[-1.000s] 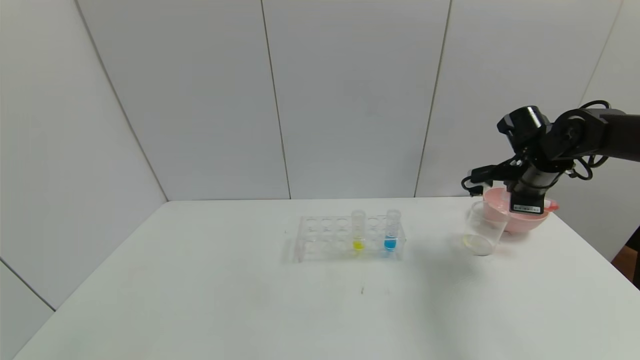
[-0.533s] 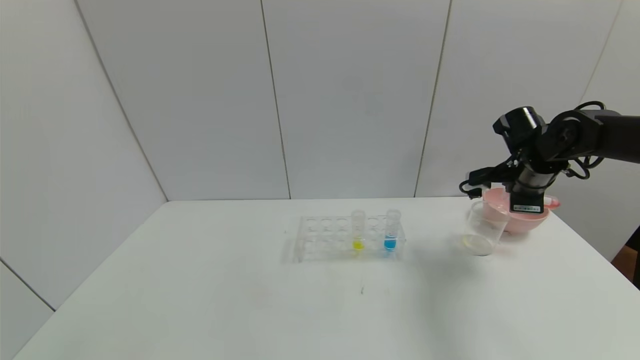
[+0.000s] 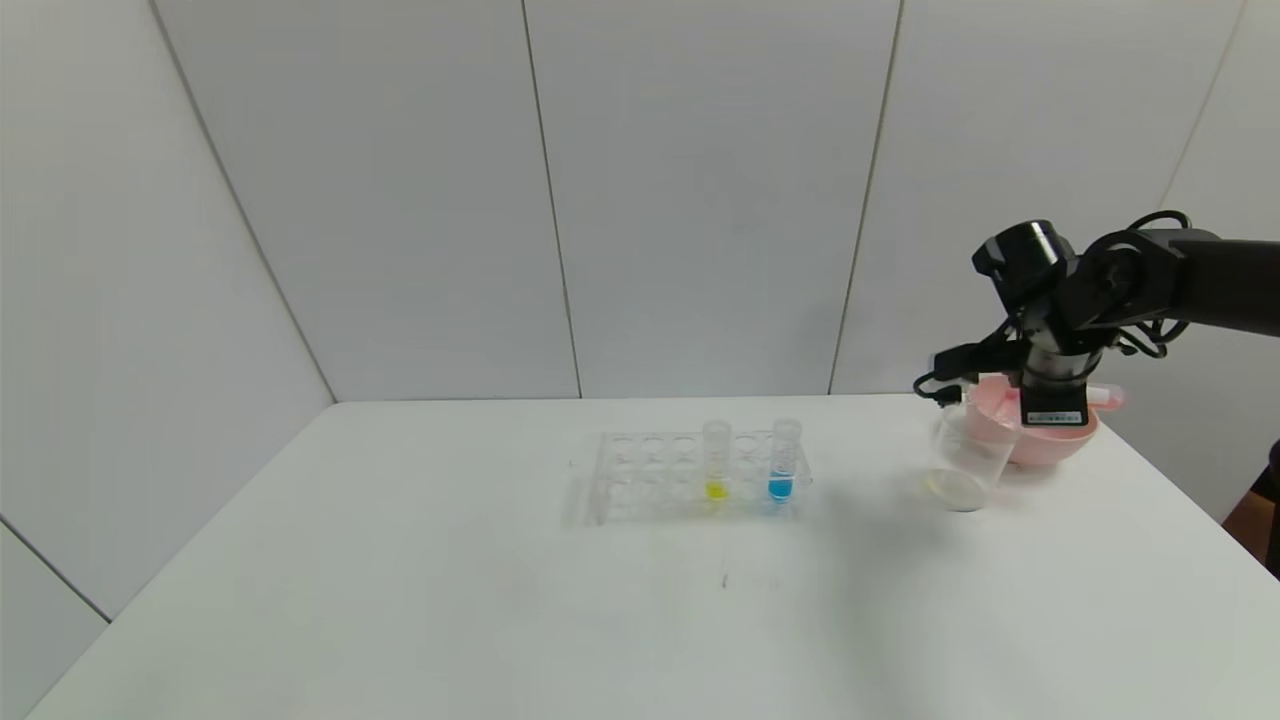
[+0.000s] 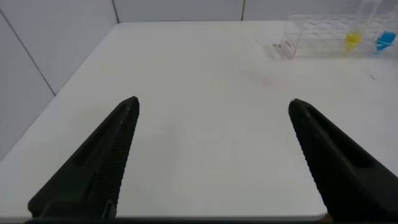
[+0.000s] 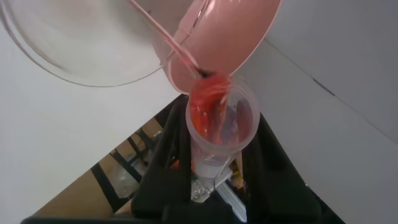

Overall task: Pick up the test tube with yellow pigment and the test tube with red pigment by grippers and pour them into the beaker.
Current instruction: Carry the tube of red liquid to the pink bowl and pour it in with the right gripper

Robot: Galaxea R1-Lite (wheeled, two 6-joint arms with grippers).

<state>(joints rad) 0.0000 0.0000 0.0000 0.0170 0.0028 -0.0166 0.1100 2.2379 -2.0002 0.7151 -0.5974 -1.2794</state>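
Red tube (image 5: 222, 121) clamped in my right claw (image 5: 214, 168), tipped above beaker (image 3: 966, 456) near table's right edge; misalignment risks spilling into pink bowl (image 3: 1045, 432).

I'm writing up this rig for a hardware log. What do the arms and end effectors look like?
The right arm is thick, black and jointed, with rounded housings, looped black cables, and a small white label on the wrist just above the right end effector. The left end effector has two long, black, tapering fingers with finely ribbed inner faces.

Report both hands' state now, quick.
Left hand: open, holding nothing.
Right hand: shut on the test tube with red pigment, by the beaker.
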